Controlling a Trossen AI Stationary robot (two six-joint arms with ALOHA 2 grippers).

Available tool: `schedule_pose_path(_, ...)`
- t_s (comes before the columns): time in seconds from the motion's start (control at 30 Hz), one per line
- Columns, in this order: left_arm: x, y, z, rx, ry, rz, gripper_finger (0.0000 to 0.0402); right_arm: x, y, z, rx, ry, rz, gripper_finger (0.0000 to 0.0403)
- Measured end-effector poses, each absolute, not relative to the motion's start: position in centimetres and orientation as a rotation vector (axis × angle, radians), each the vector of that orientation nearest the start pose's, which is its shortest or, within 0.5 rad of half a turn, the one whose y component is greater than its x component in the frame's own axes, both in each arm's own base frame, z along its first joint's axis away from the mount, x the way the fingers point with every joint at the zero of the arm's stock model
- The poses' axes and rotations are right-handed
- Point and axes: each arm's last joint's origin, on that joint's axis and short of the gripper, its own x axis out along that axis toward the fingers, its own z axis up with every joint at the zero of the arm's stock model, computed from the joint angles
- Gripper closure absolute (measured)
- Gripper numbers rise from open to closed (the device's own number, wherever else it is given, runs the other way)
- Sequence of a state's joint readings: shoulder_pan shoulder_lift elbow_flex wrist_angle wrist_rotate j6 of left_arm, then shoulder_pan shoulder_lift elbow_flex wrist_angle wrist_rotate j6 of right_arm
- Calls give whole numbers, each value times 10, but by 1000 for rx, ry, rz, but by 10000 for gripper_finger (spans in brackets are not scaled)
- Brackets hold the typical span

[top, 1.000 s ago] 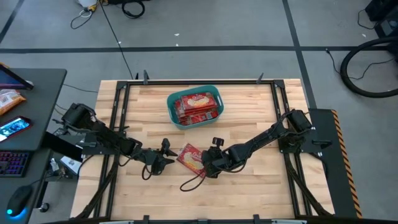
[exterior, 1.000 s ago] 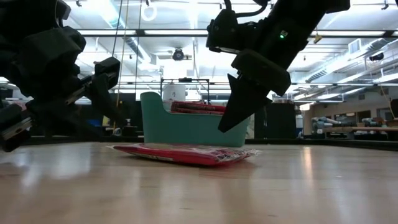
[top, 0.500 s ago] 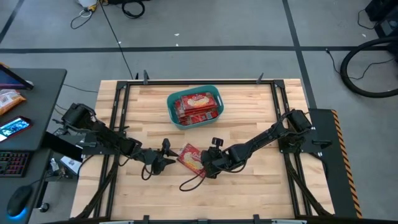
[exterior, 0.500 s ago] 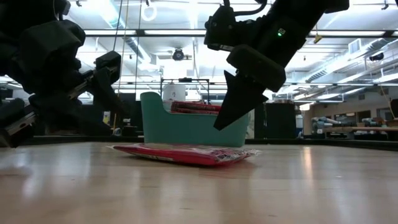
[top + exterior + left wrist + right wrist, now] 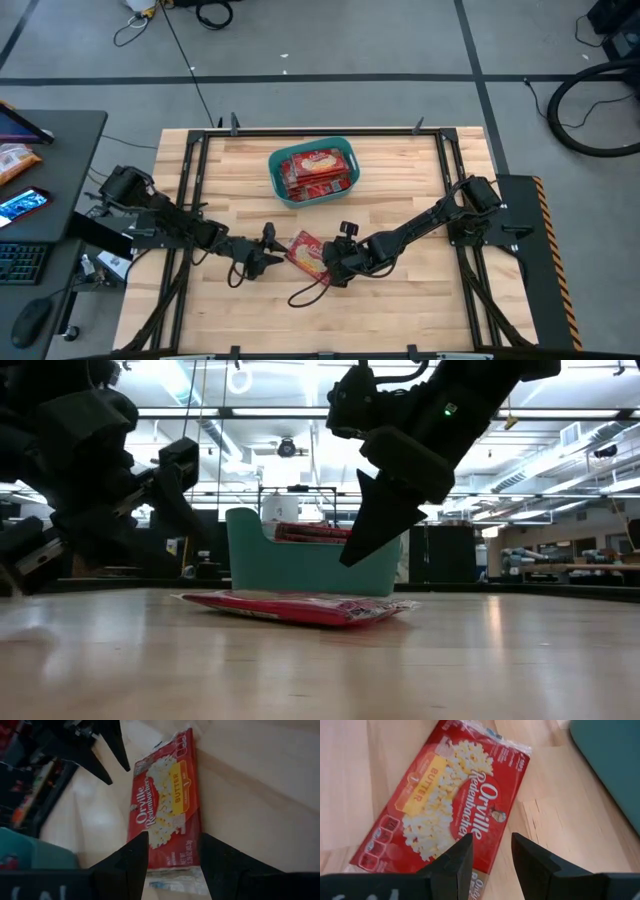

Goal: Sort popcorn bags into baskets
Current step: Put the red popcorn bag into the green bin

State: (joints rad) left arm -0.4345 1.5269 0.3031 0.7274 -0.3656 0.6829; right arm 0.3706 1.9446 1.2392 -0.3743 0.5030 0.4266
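One red popcorn bag with yellow-cream print lies flat on the wood table, between my two grippers. My left gripper is open just to the table's left of the bag, with its fingers aimed at the bag's short end. My right gripper is open and points down over the bag's right part. In the low view its tips hang clear above the bag. The teal basket stands farther back and holds several red bags.
A black cable loops from my right gripper above the table near the bag's near side. The basket stands behind the bag toward the far edge. Black frame rails run along the table's left and right sides. Bare wood lies on the near right.
In the low view my right gripper's tips have crept slightly up and toward the table's left, above the bag. My left gripper has edged up a little. The bag has stayed where it was.
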Motion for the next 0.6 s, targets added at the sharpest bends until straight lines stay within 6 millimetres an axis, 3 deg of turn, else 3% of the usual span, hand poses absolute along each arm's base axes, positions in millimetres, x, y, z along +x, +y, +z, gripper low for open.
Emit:
schedule_pose_path(0.47, 219, -78, 106, 779, 452, -306, 230, 369, 125, 156, -38, 885, -318, 264)
schedule_pose_path(0.6, 230, -76, 103, 787, 518, -303, 230, 370, 126, 157, -29, 872, -313, 264)
